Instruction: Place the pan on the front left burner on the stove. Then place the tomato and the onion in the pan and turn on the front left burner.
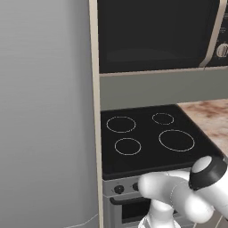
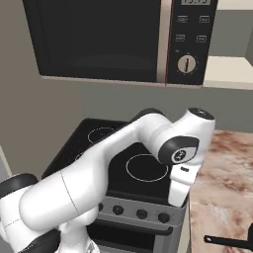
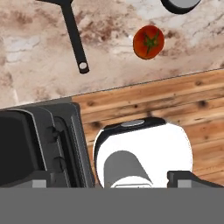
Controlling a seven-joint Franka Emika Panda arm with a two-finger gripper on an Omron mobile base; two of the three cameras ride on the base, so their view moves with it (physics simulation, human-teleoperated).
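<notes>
The stove (image 1: pixel 147 153) shows its black glass top with four white rings. Its front left burner (image 1: pixel 128 146) is the small ring at the near left, and it is bare. In the hand view my gripper (image 3: pixel 113 180) is open, its fingertips (image 3: pixel 188 178) wide apart with nothing between them. It looks down past the stove's front onto the marble counter. The pan's long black handle (image 3: pixel 73 33) lies there, with the pan's body cut off by the top edge. The tomato (image 3: pixel 148 41), red with a green stem star, rests to its right. The pan's handle (image 2: pixel 225 241) also shows at the lower right of the right base view. The onion is out of view.
A microwave (image 2: pixel 113 39) hangs low above the cooktop. A tall grey panel (image 1: pixel 44 111) stands left of the stove. The marble counter (image 2: pixel 222 188) runs to its right. A dark round vessel (image 3: pixel 179 4) sits beyond the tomato. Black knobs (image 2: pixel 142 213) line the stove front above a wooden floor (image 3: pixel 153 100).
</notes>
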